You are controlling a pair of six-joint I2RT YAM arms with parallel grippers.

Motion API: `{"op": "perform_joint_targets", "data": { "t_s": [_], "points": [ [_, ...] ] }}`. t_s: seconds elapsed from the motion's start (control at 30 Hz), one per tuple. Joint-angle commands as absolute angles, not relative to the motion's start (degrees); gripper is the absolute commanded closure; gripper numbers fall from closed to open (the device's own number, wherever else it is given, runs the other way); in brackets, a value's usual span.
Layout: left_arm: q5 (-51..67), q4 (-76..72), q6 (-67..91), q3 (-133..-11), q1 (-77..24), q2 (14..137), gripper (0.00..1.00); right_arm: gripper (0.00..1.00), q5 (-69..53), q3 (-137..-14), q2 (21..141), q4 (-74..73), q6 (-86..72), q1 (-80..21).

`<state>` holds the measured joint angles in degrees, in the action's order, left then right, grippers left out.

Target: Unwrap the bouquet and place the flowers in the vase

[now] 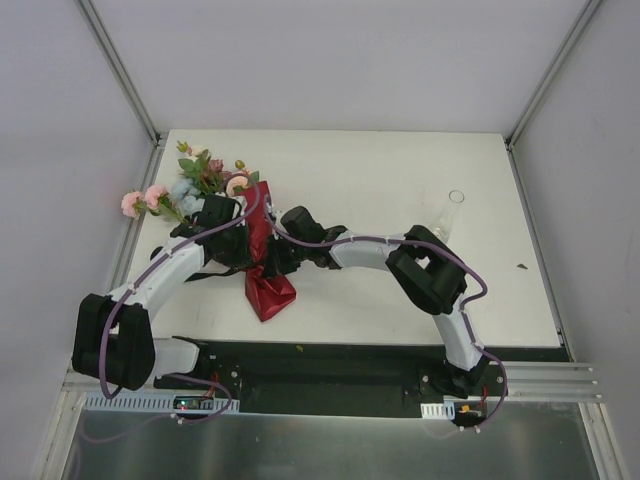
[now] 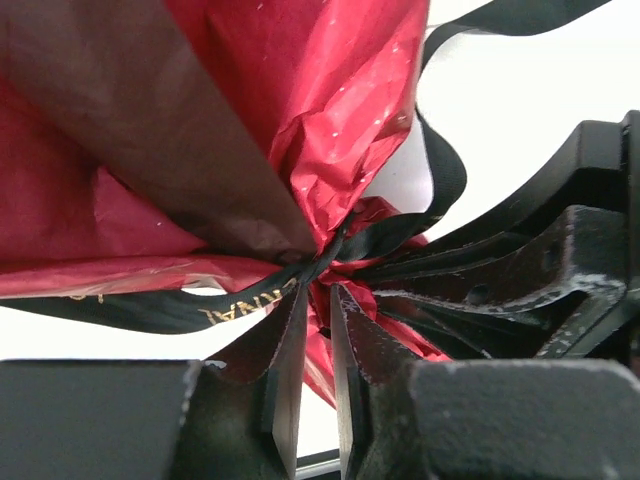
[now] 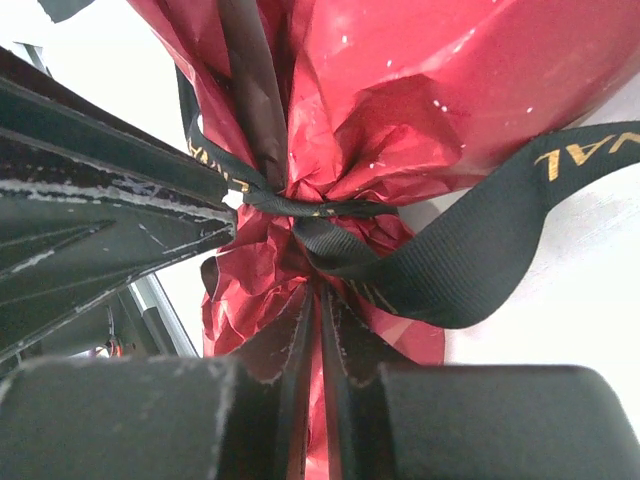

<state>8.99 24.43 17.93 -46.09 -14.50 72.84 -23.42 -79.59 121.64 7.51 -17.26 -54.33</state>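
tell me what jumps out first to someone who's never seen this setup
The dark red bouquet lies left of centre on the table, its pink and pale blue flowers fanning toward the far left corner. Both arms converge on it: the left gripper and right gripper are pinched almost shut at its tied waist, by the knot of the black ribbon. The clear vase stands alone at the far right.

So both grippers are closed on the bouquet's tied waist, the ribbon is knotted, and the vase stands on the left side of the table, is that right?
Not quite: the vase stands on the right side of the table, as the top external view shows. The left gripper and right gripper are indeed closed on the tied waist of the bouquet, ribbon knotted.
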Motion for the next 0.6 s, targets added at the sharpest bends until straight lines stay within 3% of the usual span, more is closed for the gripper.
{"op": "perform_joint_targets", "data": {
  "t_s": [0.0, 0.57],
  "points": [
    [4.05, 27.77, 14.59, -50.45, -16.52, 75.14, 0.85, 0.91, -22.50, -78.57, 120.76, 6.33, -15.82, -53.53],
    [2.56, 31.46, 11.78, -55.55, -20.83, 83.58, 0.83, 0.91, -22.67, -78.49, 120.32, 6.33, -15.91, -53.44]
  ]
}}
